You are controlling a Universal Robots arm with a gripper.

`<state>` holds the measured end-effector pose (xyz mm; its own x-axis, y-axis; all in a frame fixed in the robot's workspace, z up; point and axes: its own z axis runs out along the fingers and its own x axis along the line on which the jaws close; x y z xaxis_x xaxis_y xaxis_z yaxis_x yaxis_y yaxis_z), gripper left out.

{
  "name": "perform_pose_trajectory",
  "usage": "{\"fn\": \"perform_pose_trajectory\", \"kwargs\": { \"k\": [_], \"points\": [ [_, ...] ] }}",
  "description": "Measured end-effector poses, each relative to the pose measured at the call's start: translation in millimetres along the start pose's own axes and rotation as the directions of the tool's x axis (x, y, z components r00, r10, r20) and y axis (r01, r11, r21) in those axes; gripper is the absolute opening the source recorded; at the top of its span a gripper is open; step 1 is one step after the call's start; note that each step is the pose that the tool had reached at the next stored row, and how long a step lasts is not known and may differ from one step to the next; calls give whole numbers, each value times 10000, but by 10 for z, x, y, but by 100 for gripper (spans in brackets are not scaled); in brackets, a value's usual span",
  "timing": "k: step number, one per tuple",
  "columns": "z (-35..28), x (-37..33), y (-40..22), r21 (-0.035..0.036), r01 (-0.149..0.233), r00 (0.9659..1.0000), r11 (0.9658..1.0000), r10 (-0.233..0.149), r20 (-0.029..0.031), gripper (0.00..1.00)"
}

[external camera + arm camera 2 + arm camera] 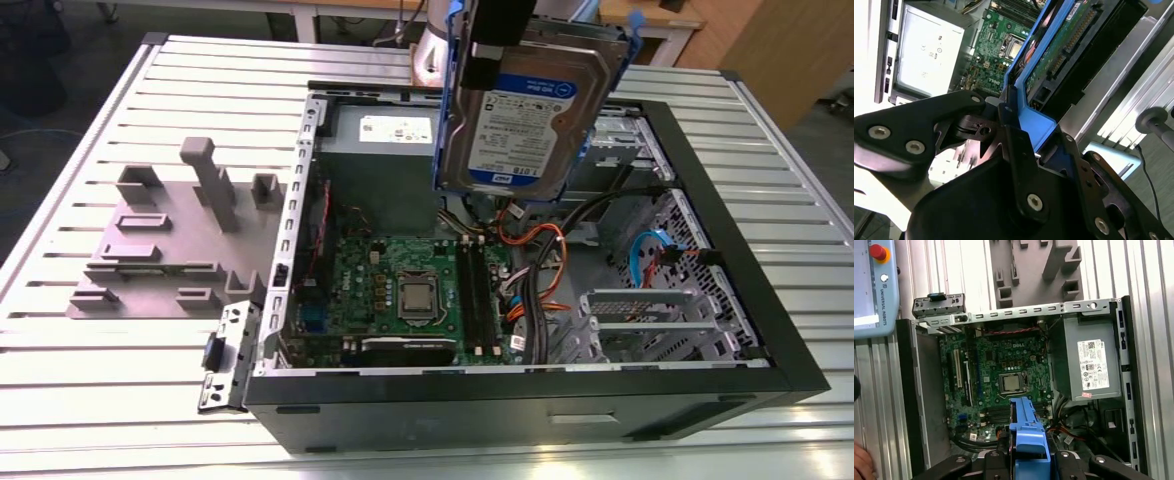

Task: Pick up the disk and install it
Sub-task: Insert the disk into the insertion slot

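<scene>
exterior view, disk [514,115]: hangs upright in the air over the open computer case [747,330], label to the camera; i judge it is held so to go in edge first.
exterior view, pincer [497,35]: closed on the top end of the disk, at its blue rails.
exterior view, below: power supply [387,135], motherboard [400,290], loose cables [541,250]; the cables may stand in the way.
exterior view, aside: grey fixture [160,250] on the table [80,400], well apart.
second wrist view, grip: black fingers [1019,150] clamp the blue rail; the disk's circuit side shows.
first wrist view, around: teach pendant [874,285] and a hand [860,462] near the case, not touching it.
</scene>
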<state>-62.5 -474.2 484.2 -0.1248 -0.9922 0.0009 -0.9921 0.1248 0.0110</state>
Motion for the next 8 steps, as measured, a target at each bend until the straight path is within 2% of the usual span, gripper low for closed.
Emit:
{"fn": "perform_pose_trajectory", "kwargs": {
  "k": [8],
  "points": [
    [16, 49, -9, 1, 295, 9996, 9996, -295, -3, 37]
  ]
}}
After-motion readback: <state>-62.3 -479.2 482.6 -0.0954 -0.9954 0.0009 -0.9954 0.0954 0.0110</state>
